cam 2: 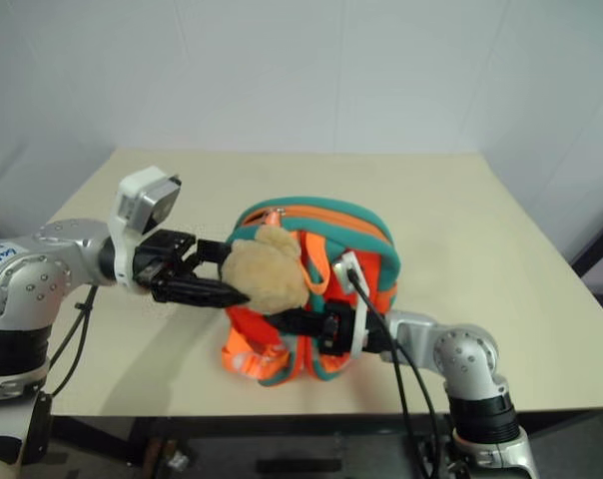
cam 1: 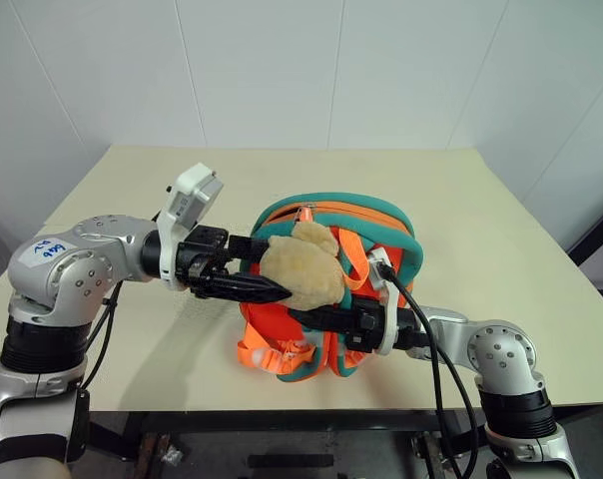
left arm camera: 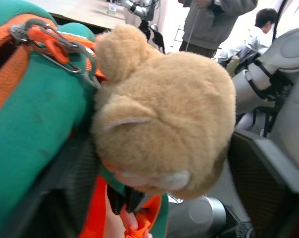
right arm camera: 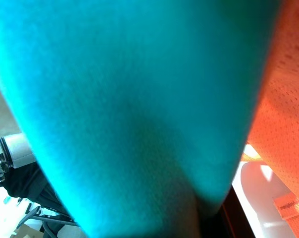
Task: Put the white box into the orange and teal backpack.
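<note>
Small orange backpack with teal trim (cam 1: 366,225) standing upright near the front edge of the pale beige table (cam 1: 501,210), tan plush bear toy (cam 1: 301,265) hanging on its near face by a clip. Flat white box not to be made out on the table or in either tool; possibly already inside the pack, cannot tell.

Right tool (cam 1: 316,318) reaching in from the right low on the pack's front, fingers nearly shut, apparently pinching teal strap or trim; right wrist view pressed against teal fabric. Left tool (cam 1: 254,267) coming in level from the left, black fingers part open on either side of the plush toy, touching or just short of it; firm hold not confirmed.

Likely step: securing or opening the pack. Better to keep the right pinch steady as anchor and steer the left fingers past the plush to the teal zipper rim above. Risk: grabbing the toy alone, tipping the pack toward the table edge.
</note>
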Motion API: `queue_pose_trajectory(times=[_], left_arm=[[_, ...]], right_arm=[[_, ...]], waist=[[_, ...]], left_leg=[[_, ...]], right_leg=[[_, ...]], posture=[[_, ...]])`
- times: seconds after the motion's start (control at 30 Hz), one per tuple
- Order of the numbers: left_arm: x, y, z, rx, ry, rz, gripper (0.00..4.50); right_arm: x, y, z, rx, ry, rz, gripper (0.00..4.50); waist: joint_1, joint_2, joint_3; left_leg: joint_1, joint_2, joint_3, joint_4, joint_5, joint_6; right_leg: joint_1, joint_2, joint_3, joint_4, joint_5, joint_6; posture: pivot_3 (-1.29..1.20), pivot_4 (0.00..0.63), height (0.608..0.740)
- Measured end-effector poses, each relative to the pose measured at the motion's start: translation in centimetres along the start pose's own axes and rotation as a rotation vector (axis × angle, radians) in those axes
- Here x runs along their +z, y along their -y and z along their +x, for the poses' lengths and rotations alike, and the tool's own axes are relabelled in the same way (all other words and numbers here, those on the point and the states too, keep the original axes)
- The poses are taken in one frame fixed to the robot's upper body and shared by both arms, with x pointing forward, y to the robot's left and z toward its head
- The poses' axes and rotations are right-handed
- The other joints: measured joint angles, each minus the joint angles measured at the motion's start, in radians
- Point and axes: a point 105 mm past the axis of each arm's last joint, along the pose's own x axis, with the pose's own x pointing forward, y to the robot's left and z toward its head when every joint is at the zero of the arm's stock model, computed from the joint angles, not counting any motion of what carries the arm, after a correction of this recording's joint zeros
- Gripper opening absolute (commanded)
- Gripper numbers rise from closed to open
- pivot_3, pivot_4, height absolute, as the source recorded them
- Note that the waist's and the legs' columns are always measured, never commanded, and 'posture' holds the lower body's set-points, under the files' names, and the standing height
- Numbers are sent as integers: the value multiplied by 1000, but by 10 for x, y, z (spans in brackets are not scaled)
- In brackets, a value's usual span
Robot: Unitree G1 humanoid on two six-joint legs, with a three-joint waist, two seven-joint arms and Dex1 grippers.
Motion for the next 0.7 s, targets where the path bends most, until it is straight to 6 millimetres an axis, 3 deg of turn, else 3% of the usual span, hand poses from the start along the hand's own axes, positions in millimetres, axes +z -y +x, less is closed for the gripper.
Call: queue_pose_trajectory(times=[0.13,0.3,0.43,0.7], left_arm=[[4,-5,3,12,38,7,1502],[6,-6,3,23,51,13,667],[5,-3,-4,29,37,26,576],[22,-4,-54,170,65,55,576]], right_arm=[[1,0,1,5,7,-1,45],[1,-1,1,5,12,-3,45],[1,-1,1,5,12,-3,45],[1,-1,2,8,11,-2,45]], waist=[[0,0,0],[-1,0,0],[-3,0,0],[-2,0,0]], left_leg=[[0,0,0,0,0,0],[0,0,0,0,0,0],[0,0,0,0,0,0],[0,0,0,0,0,0]], right_leg=[[0,0,0,0,0,0],[0,0,0,0,0,0],[0,0,0,0,0,0],[0,0,0,0,0,0]], posture=[[0,150,740],[0,150,740],[0,150,740],[0,150,740]])
